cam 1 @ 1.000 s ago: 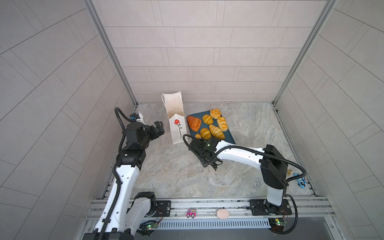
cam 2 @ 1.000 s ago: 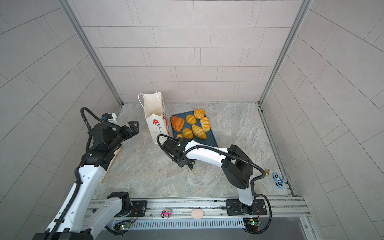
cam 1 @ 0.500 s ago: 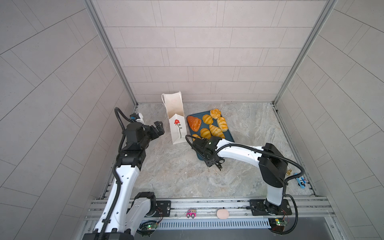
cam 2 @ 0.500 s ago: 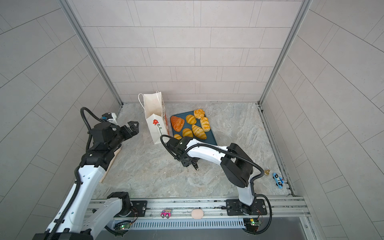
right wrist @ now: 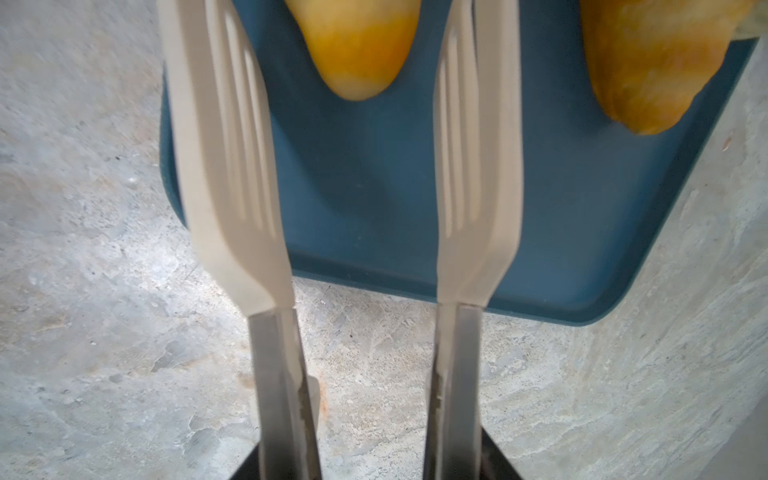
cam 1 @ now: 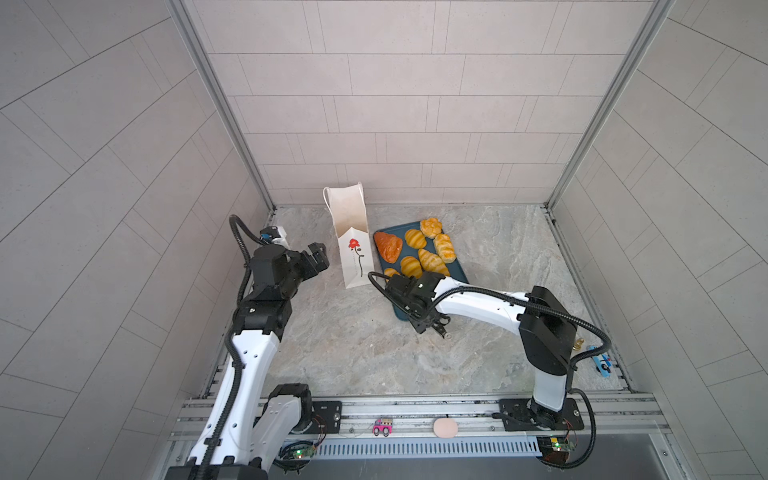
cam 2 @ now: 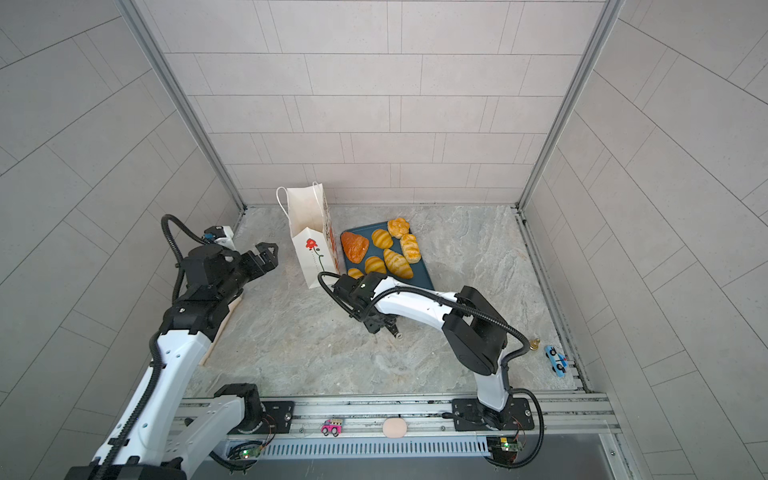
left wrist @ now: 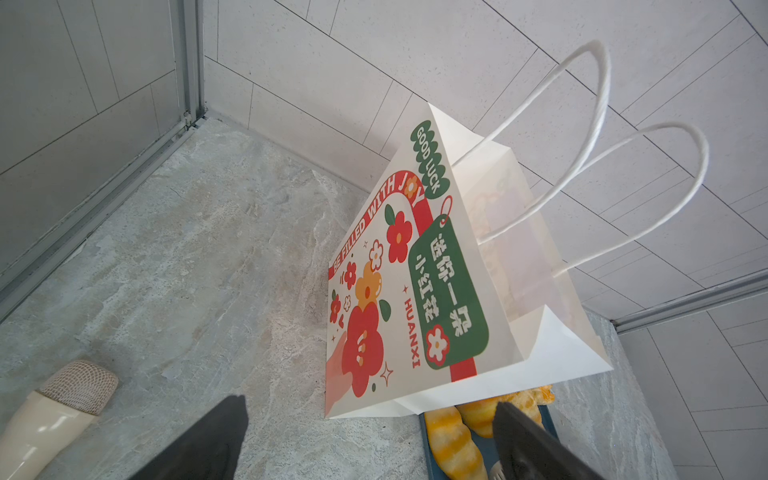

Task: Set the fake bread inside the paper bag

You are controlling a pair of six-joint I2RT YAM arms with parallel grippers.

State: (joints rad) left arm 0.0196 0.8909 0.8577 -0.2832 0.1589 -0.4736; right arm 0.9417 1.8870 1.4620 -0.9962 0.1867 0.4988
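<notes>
Over on the left, the left claw (cam 1: 318,257) hangs above the tabletop (cam 1: 353,353) with its fingers (left wrist: 208,440) spread wide and nothing between them. Straight ahead of it, close but not touching, stands the paper bag (cam 1: 353,245), upright, mouth open, white cord handles up. Past the bag from that claw, just beside it, lies the blue tray (cam 1: 456,271), and that is where the fake bread (cam 1: 432,262) is. A reddish-brown loaf (cam 1: 388,247) sits nearest the bag, with striped golden rolls and a knobbly bun (cam 1: 430,227) beyond it, and every piece in sight is on the tray. Now the right claw (cam 1: 424,319): it sits low at the tray's near corner, clamped on a pair of tongs (right wrist: 232,166), their metal arms running out from its jaws. The two cream blades stand apart and reach over that corner of the tray. Just ahead of the claw, the tip of a yellow roll (right wrist: 357,54) lies between the blades. There is a gap on each side of it, and neither blade touches it as far as I can see. A second roll (right wrist: 656,62) lies outside the blades, clear of them.
</notes>
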